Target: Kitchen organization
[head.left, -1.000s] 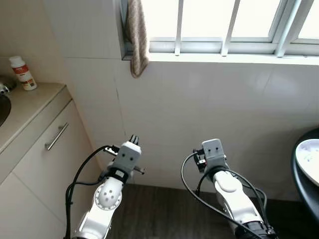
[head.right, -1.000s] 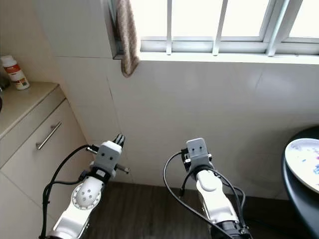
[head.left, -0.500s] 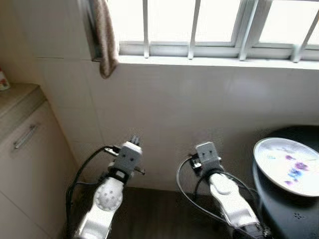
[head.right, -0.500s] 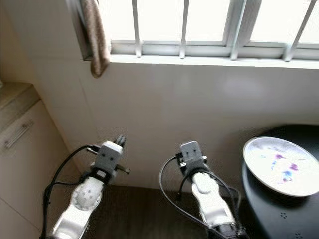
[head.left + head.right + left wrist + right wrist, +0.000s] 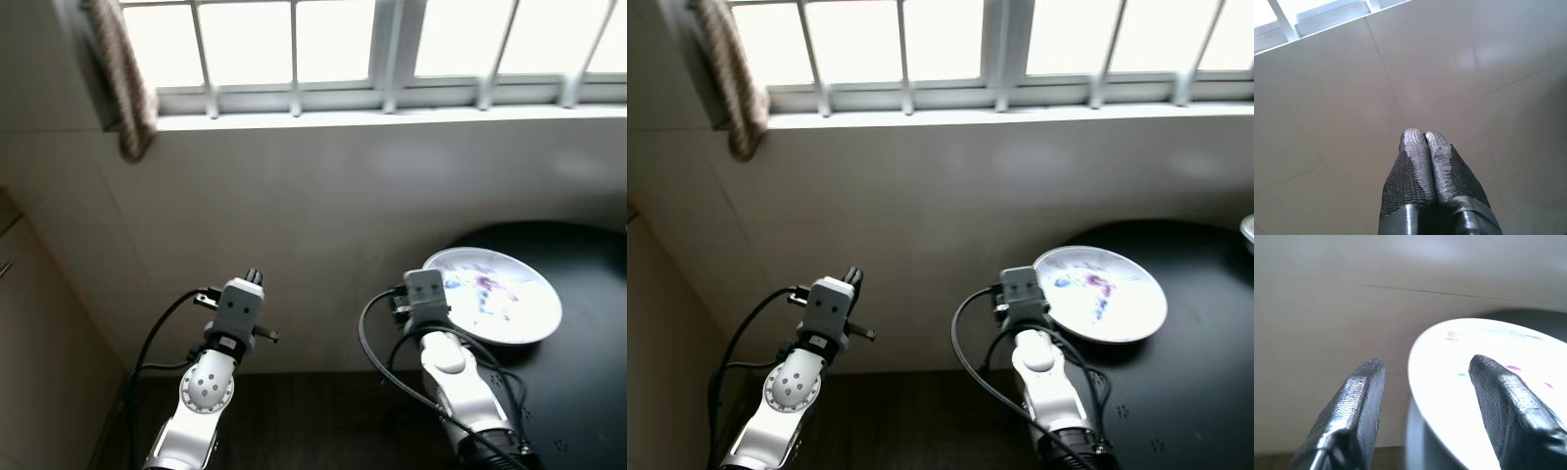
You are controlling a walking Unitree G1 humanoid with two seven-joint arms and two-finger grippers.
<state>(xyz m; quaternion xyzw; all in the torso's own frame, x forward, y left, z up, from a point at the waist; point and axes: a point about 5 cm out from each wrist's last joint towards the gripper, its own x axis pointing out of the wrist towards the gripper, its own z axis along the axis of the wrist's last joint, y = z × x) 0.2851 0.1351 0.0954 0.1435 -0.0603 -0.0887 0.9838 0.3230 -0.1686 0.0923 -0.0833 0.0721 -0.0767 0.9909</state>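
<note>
From the left eye we see our two arms raised before a white tiled wall (image 5: 323, 215) under a barred window (image 5: 392, 49). A brown towel (image 5: 127, 88) hangs at the window's left corner. To our right stands a black table (image 5: 578, 392), and on its back left part lies a white plate (image 5: 505, 308) with small purple and blue marks. Our right gripper (image 5: 423, 290) is held just beside the plate's left rim; from here we cannot tell whether it touches. Our left gripper (image 5: 253, 278) points up at the wall, well apart from the table. A strip of beige cabinet (image 5: 20, 323) shows at the far left, and dark floor (image 5: 313, 421) runs below.

The right eye gives the same scene, with the plate (image 5: 1107, 299) just right of the right arm's wrist block.

In the left wrist view, the left gripper (image 5: 1424, 134) has its two fingers pressed together, tips touching, with nothing between them; behind them is bare tile and a bit of window frame.

In the right wrist view, the right gripper (image 5: 1425, 367) is spread wide. The plate's rim (image 5: 1415, 372) lies in the gap between the fingers, one finger (image 5: 1359, 396) over the wall side and the other finger (image 5: 1503, 396) over the plate's white face. Neither finger clearly touches the plate.
</note>
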